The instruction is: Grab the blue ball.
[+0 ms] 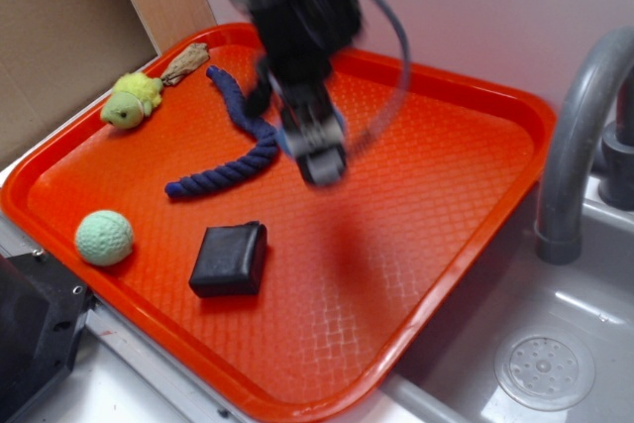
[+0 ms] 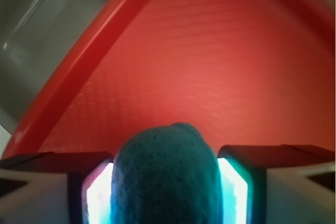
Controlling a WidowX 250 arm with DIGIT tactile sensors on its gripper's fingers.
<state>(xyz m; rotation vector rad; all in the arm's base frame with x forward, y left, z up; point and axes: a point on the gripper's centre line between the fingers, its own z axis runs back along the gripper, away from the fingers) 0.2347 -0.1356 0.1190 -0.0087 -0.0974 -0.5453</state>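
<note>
Over the red tray point(image 1: 475, 245), exterior view: blurred claw point(image 1: 315, 151) hanging above the middle, a sliver of blue ball point(image 1: 284, 138) at its tip; green ball point(image 1: 104, 238), black block point(image 1: 230, 259), navy rope point(image 1: 233, 141) and yellow toy point(image 1: 131, 100) lying below. At the wrist: ball point(image 2: 165, 182) clamped between both fingers point(image 2: 239, 192), raised over bare tray point(image 2: 210, 66).
</note>
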